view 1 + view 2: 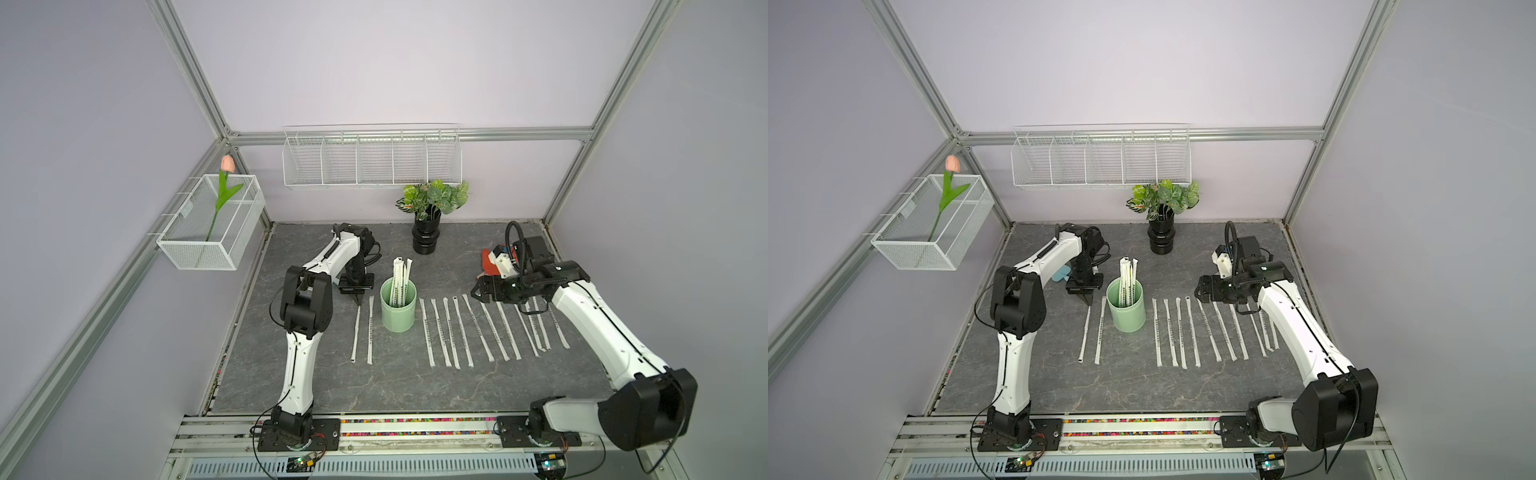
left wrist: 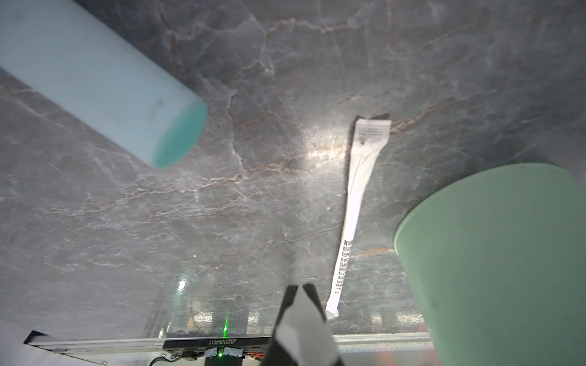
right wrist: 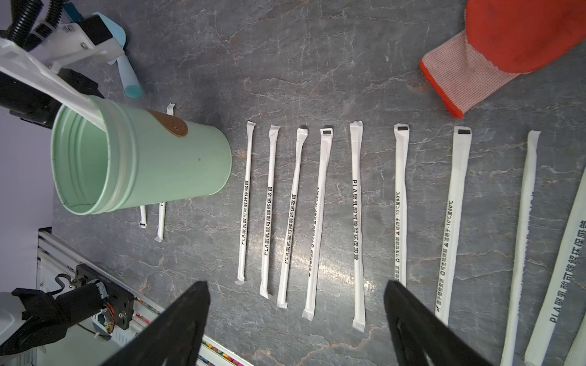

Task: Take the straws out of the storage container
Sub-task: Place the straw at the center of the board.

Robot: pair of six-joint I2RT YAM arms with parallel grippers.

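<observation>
While the left gripper (image 1: 358, 301), fingers clamped on a straw (image 1: 355, 328) beside the green cup (image 1: 398, 322), should release it low and flat, the right gripper (image 1: 477, 291) hovers, fingers apart.

- Pale lilac walls (image 1: 395, 62), silver aluminium framing (image 1: 519, 134), well beyond the left gripper (image 1: 358, 301).
- Grey veined stone tabletop (image 1: 395, 386) right under its fingers (image 2: 287, 302), glossy, catching light.
- White wire rack (image 1: 374, 166) up on the back wall.

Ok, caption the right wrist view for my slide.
Open right claw over a row of wrapped straws laid beside the cup.
</observation>
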